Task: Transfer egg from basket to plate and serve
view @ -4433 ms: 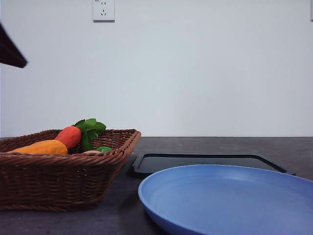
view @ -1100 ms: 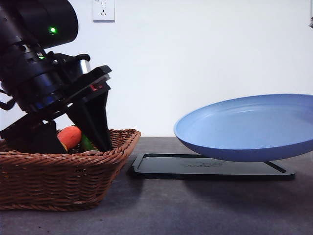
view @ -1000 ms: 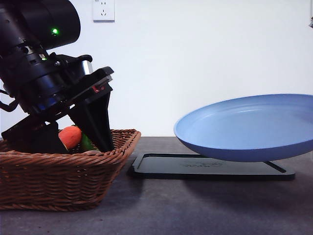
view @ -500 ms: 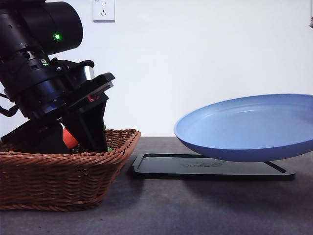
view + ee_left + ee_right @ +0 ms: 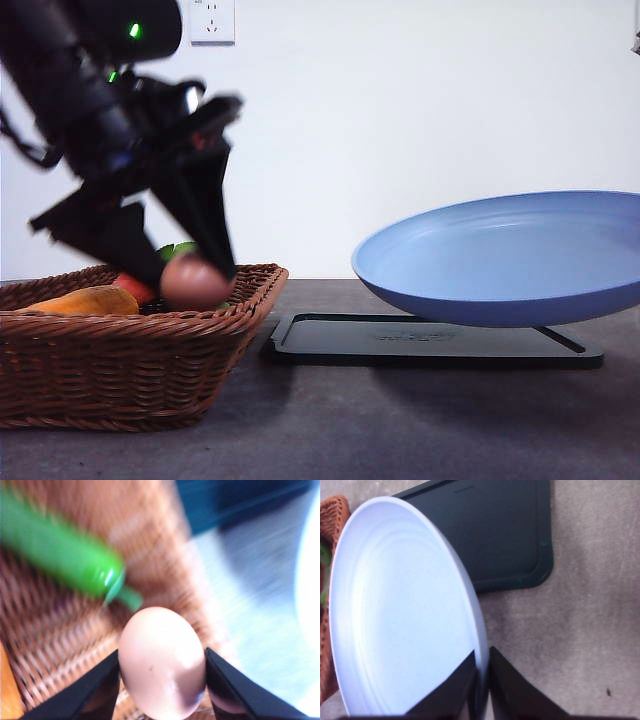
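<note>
The pinkish-brown egg (image 5: 194,282) hangs just above the rim of the brown wicker basket (image 5: 110,365) at the left of the table. My left gripper (image 5: 190,280) is shut on the egg (image 5: 162,661), its black fingers (image 5: 100,690) pressing both sides. The blue plate (image 5: 505,258) is held up in the air over the black tray (image 5: 430,338) on the right, tilted slightly. My right gripper (image 5: 481,680) is shut on the plate's rim (image 5: 470,605).
In the basket lie a yellow-orange vegetable (image 5: 85,301), a red-orange one with green leaves (image 5: 135,288) and a green vegetable (image 5: 62,560). The dark table (image 5: 330,420) stretches in front of the tray. A white wall with a socket (image 5: 211,20) stands behind.
My left arm has lifted out of the basket with the egg in its fingers; the egg now shows above the rim. The plate has been lifted into the air.
</note>
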Controlling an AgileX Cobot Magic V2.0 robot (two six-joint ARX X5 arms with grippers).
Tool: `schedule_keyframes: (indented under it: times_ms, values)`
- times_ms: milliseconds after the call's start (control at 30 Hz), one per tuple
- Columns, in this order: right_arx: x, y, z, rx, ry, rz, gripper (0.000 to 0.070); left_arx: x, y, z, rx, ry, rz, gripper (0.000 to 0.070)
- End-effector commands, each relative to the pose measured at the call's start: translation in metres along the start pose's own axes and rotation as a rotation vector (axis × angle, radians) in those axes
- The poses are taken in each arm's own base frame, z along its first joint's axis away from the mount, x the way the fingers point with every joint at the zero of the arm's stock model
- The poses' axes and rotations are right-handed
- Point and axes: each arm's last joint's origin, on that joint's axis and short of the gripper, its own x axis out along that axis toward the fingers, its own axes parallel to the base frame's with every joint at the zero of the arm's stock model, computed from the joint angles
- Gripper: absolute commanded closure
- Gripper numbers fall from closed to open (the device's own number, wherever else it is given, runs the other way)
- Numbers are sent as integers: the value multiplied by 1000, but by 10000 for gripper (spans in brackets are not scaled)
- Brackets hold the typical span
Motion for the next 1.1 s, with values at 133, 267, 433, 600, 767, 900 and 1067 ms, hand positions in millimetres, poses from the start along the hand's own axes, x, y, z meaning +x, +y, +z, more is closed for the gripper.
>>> schedule_keyframes:
  times_ms: [133,267,433,600,767,900,1067]
  values:
    - [0,4,0,14,38,90,700,-32,-32,30,104,-91,-124,448]
    - [2,6,-1,28,65,118,700,-40,-58,38,184,-140,-203,447]
    - [9,9,-4,20,118,138,700,-34,-88,32,278,-156,-258,448]
    - [18,14,-7,2,172,150,700,-18,-113,20,374,-127,-197,447]
    - [22,19,-7,-16,171,175,700,2,-124,12,427,-98,-114,447]
    - [22,21,-8,-14,175,180,700,19,-124,10,426,-47,-103,447]
    - [22,21,-8,-16,181,182,700,27,-124,9,422,-24,-98,440]
